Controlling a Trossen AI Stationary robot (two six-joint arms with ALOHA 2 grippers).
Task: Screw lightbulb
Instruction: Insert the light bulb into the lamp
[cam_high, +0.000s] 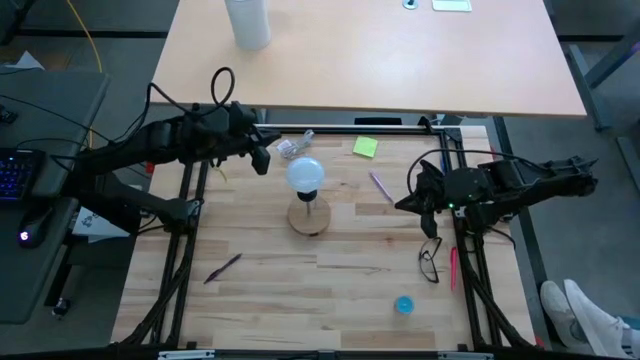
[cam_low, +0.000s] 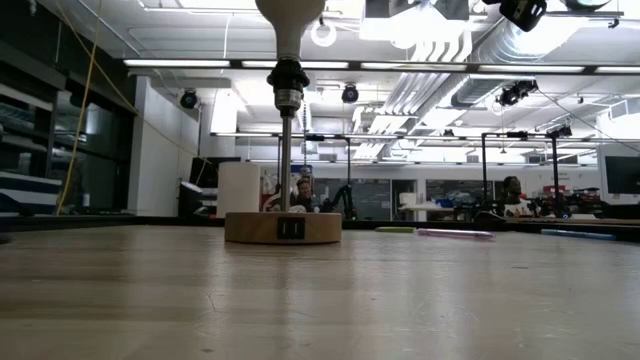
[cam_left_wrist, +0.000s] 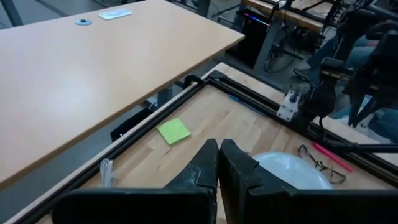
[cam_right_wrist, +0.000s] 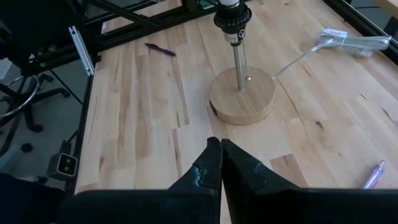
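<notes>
The high view shows, nearest the front edge of the pale wooden-plank table (cam_high: 330, 290), a small blue round object (cam_high: 404, 305) and a dark pen (cam_high: 224, 267) lying well apart. Farther in, a pair of black-framed glasses (cam_high: 429, 262) rests near the right rail. At the middle of the table stands a round wooden disc base (cam_high: 309, 217) with a black socket post (cam_right_wrist: 232, 18), and the small white frosted lightbulb (cam_high: 306, 174) sits on top of that post. The right gripper (cam_high: 402, 203) waits beside the base, well apart from it, its two dark fingers (cam_right_wrist: 239, 168) pressed together and holding nothing. Beyond the bulb, the left gripper (cam_high: 264, 160) hangs just beside the globe without touching it, fingers (cam_left_wrist: 235, 165) likewise closed on nothing. A green square sticky note (cam_high: 365, 147) lies near the back rail, and a tall white cylinder (cam_high: 248, 22) stands on the tan desk (cam_high: 450, 70) behind.
</notes>
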